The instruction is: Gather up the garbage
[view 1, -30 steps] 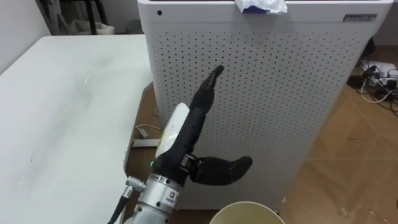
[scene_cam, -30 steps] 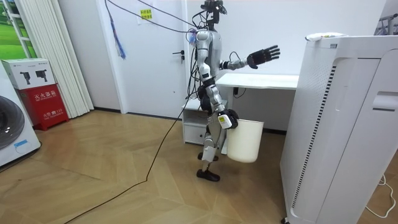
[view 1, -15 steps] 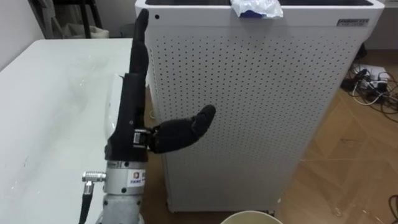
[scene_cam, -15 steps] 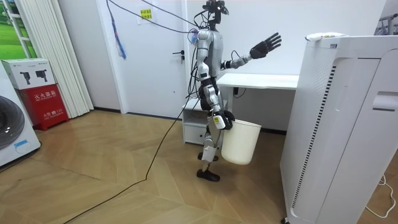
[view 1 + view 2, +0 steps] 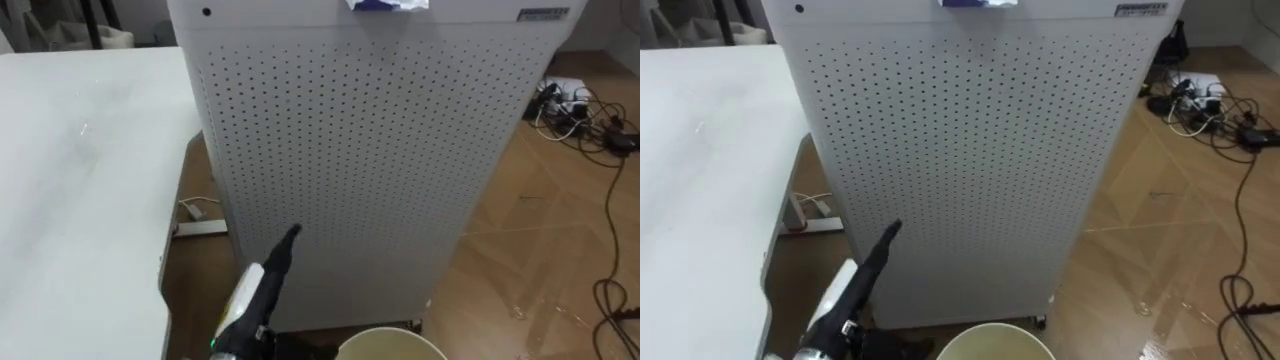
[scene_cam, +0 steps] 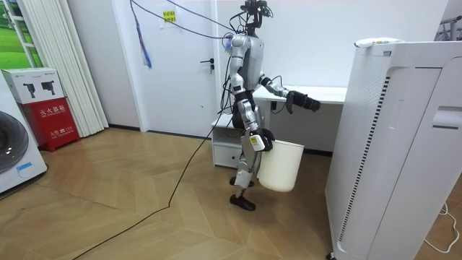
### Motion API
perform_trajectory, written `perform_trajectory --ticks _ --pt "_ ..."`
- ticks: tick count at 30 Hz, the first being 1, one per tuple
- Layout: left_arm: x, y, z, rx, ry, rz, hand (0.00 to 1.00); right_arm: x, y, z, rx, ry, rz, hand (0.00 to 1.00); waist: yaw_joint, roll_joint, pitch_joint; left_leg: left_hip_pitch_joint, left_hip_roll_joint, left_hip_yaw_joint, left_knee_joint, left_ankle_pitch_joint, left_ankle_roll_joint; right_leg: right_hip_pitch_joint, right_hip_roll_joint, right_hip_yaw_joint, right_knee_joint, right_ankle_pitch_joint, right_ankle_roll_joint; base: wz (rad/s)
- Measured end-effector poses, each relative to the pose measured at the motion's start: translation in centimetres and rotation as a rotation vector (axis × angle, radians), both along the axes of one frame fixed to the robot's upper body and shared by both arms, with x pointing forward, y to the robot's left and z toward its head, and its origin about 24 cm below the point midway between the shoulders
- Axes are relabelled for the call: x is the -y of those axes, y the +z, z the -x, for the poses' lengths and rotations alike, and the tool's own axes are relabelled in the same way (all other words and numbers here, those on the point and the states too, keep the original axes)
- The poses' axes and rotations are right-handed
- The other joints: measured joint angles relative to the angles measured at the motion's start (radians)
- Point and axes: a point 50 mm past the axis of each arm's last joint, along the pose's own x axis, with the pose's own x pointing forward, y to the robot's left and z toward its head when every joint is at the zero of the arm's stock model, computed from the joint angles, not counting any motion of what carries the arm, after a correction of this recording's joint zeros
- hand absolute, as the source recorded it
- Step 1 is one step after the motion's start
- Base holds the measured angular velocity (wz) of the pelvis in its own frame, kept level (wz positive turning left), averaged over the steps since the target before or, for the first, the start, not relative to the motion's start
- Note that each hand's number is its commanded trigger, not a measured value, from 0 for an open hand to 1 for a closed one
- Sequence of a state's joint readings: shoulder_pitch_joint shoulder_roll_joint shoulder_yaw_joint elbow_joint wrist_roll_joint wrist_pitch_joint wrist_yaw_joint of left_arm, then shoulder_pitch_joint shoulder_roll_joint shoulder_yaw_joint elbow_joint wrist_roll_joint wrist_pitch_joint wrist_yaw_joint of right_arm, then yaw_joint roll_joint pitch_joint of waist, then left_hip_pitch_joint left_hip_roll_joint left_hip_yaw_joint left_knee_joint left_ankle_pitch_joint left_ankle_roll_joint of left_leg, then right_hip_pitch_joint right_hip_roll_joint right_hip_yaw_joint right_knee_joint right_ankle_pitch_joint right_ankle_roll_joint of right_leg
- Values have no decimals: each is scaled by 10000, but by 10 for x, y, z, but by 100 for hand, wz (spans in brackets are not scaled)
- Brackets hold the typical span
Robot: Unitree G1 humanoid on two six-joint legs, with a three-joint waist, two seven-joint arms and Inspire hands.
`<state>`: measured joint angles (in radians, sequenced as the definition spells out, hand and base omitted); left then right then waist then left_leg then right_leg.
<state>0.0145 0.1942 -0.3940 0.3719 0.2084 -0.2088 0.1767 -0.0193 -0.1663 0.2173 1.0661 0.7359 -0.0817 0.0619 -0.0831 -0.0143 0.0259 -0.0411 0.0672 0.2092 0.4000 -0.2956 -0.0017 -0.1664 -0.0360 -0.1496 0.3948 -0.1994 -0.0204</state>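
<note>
Left hand (image 5: 262, 290): I hold it low in front of me with the fingers straight, pointing up the perforated front of the cabinet (image 5: 370, 150). It grips nothing, and I cannot tell whether the fingertips touch the panel.

Right hand (image 6: 263, 139): in the room view it sits at my hip with the fingers closed over the rim of the bin (image 6: 281, 165), which hangs tilted, off the floor. The bin's rim also shows at the bottom edge of the eye views.

Garbage (image 5: 386, 4): a crumpled white and blue wrapper lying on top of the cabinet, well above my left hand.

Position: I stand between the table (image 5: 70, 180) on my left and the cabinet, facing the cabinet. Cables (image 5: 590, 110) lie on the floor to the right.
</note>
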Motion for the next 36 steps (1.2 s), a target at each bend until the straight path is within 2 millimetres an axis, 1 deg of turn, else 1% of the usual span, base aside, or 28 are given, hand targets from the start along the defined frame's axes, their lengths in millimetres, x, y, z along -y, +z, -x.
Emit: perform_trajectory --ticks 2,3,4,5,6,7,8,9,10,11,12,13,14,15,16,17,18,19,20,22,25,27,29,30,32,33,35,36 --pt "-4 -6 2 -309 124 -27 0 -2 1 -3 68 144 -98 100 89 -11 5 -679 308 34 1726 -188 -137 -228 21 -68 544 -371 -195 -35" --pt "-4 -8 3 -527 134 92 0 -3 1 -3 105 196 -167 100 54 66 18 -1382 634 -16 3319 -127 -183 -296 96 -34 876 -670 -375 -15" --pt "-3 -9 5 -663 148 308 0 -3 1 -3 81 214 -209 100 64 142 31 -1965 995 -110 4693 169 -192 -338 270 -10 1267 -926 -489 -16" --pt "-2 -10 5 -732 157 416 0 -3 0 -3 79 227 -248 100 67 133 34 -2220 1098 -191 5254 428 -206 -369 307 19 1478 -1074 -532 -19" --pt "-2 -11 5 -908 237 701 0 -3 1 -3 86 309 -236 100 61 73 47 -2656 1150 -369 6096 1039 -226 -396 365 173 1803 -1281 -626 -16" --pt "0 -16 7 -1165 352 920 0 -1 1 -2 50 405 -148 100 100 -30 67 -2948 1122 -511 6502 1451 -221 -290 387 322 1908 -1376 -715 -12" --pt "1 -18 8 -1283 363 979 0 0 1 -3 71 434 -99 100 55 -29 62 -3057 1116 -500 6440 1369 -225 -287 381 364 1954 -1408 -743 -7" --pt "2 -22 8 -1506 321 1025 0 4 2 -3 84 441 9 100 44 -20 59 -3350 1070 -534 6100 1062 -113 -293 380 412 1984 -1414 -733 -15" --pt "1 -25 11 -1691 336 980 0 6 3 -4 83 429 56 100 90 -61 62 -3599 844 -645 5340 868 -186 -291 334 479 1970 -1422 -756 -21" --pt "1 -27 12 -1769 353 953 0 6 3 -4 91 419 92 100 126 -93 72 -3699 717 -703 4819 872 -219 -293 290 484 1969 -1429 -782 -32" --pt "-1 -30 14 -1944 398 888 0 7 3 -4 65 415 160 100 208 -151 62 -3818 532 -759 3564 929 -302 -292 244 541 1953 -1471 -835 -29" --pt "-3 -34 16 -2135 463 805 0 7 3 -3 32 396 189 100 283 -232 23 -3843 400 -767 2195 1081 -398 -280 240 657 1941 -1548 -835 -29" --pt "-4 -36 17 -2230 494 758 0 7 3 -3 18 405 205 100 315 -269 10 -3823 359 -773 1500 1233 -425 -256 240 697 1930 -1586 -832 -18" --pt "-6 -39 19 -2379 543 674 0 8 3 -2 -3 402 245 100 329 -340 10 -3745 225 -921 276 1621 -451 -137 240 748 1906 -1685 -793 -18" --pt "-9 -42 21 -2527 589 561 0 8 2 -2 -36 399 272 100 368 -433 17 -3584 174 -1046 -600 2182 -447 11 242 849 1866 -1792 -745 -19" --pt "-11 -44 23 -2650 634 484 0 7 2 -1 -76 444 292 100 404 -467 -2 -3428 147 -1073 -818 2438 -464 131 241 919 1787 -1822 -707 -23" --pt "-16 -51 28 -2961 748 283 0 6 1 0 -123 525 302 100 415 -468 -110 -3129 49 -1089 -1103 2854 -463 344 212 995 1534 -1859 -627 -20" --pt "-22 -58 32 -3320 975 120 0 6 1 1 -131 528 299 100 411 -510 -137 -2935 -54 -1131 -1148 3183 -387 563 194 1010 1266 -1877 -539 -19" --pt "-26 -62 35 -3541 1120 19 0 6 1 1 -129 524 297 100 419 -509 -145 -2879 -112 -1201 -1116 3354 -307 684 187 999 1140 -1888 -494 -22" --pt "-44 -77 50 -4459 1771 -338 0 4 2 2 -44 562 223 100 348 -602 -162 -2851 -301 -1252 -729 3030 -211 1138 4 879 540 -1867 -312 -12" --pt "-58 -87 63 -5132 2295 -525 0 3 2 4 60 463 131 100 381 -568 -161 -2951 -436 -1134 -285 2509 -113 1402 -186 930 110 -1873 -145 -6" --pt "-64 -95 72 -5703 2597 -687 0 3 2 4 71 430 115 100 410 -484 -178 -2929 -515 -1015 -42 2207 -40 1554 -332 998 4 -1910 -43 -10" --pt "-67 -101 82 -6187 2742 -855 0 3 2 5 52 448 110 100 461 -449 -175 -2812 -669 -969 93 1947 15 1664 -511 1176 52 -1990 109 -14" --pt "-68 -103 86 -6362 2800 -887 0 3 1 6 17 424 101 100 463 -444 -176 -2702 -801 -855 106 1819 96 1791 -678 1126 118 -2042 204 0" --pt "-70 -107 91 -6629 2947 -884 0 3 1 8 -27 421 117 100 496 -414 -151 -2479 -938 -642 136 1593 243 1808 -897 1159 563 -2081 341 0" --pt "-70 -107 93 -6682 3013 -832 0 5 1 9 -27 416 148 100 540 -351 -178 -2394 -996 -538 176 1403 325 1596 -1047 1092 1270 -2064 556 0" --pt "-70 -107 91 -6618 3076 -844 0 6 1 9 -27 422 195 100 575 -332 -178 -2237 -1115 -434 194 1246 507 1074 -1320 1087 2597 -1842 944 9" --pt "-64 -107 91 -6523 3242 -768 0 7 1 11 -96 394 235 100 567 -304 -158 -2045 -1213 -419 164 1098 634 806 -1395 1069 3386 -1477 1061 34"
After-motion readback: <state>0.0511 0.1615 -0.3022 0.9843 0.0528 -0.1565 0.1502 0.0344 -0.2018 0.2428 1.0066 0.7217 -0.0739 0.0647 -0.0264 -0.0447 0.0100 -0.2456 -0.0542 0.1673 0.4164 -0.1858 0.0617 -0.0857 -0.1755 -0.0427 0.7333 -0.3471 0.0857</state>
